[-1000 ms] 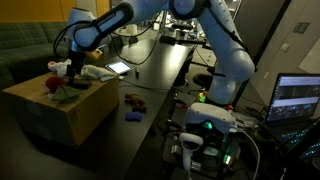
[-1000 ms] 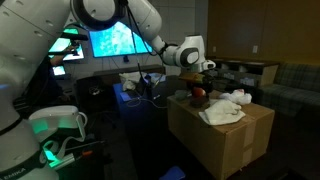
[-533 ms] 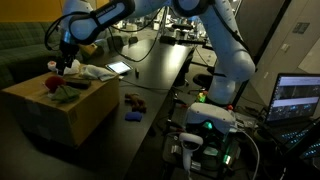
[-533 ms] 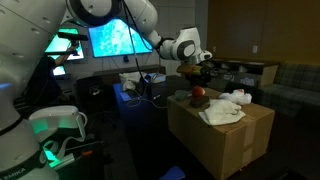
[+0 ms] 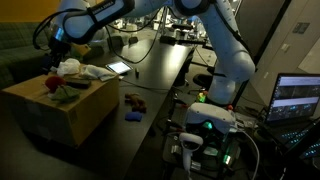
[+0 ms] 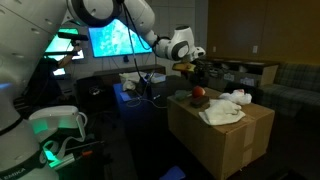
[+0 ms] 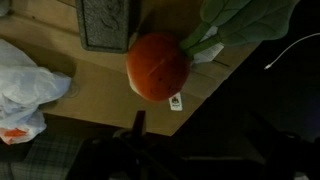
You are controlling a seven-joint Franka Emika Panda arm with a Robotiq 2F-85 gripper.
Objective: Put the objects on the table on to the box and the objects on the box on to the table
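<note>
The brown cardboard box (image 5: 62, 112) (image 6: 230, 140) carries a red-and-green soft toy (image 5: 56, 86) (image 6: 198, 94) (image 7: 158, 65), white cloth (image 5: 88, 72) (image 6: 228, 104) (image 7: 24, 84) and a flat black block (image 7: 105, 22). My gripper (image 5: 54, 46) (image 6: 198, 68) hangs open above the box's far side, clear of the toy, holding nothing. In the wrist view one dark finger (image 7: 138, 124) shows below the toy; the rest is lost in shadow. On the black table (image 5: 160, 80) lie a small brown item (image 5: 133, 99) and a small blue piece (image 5: 132, 116).
A thin tablet (image 5: 118, 68) with a bright screen lies on the table just behind the box. A green sofa (image 5: 20, 55) stands beyond the box. Monitors (image 6: 115, 40) and cables crowd the table's far end, and a laptop (image 5: 298, 98) sits beside the robot base.
The gripper has lifted off the box top and drawn back from the red toy, still open and empty. The toy, cloth and block have not moved.
</note>
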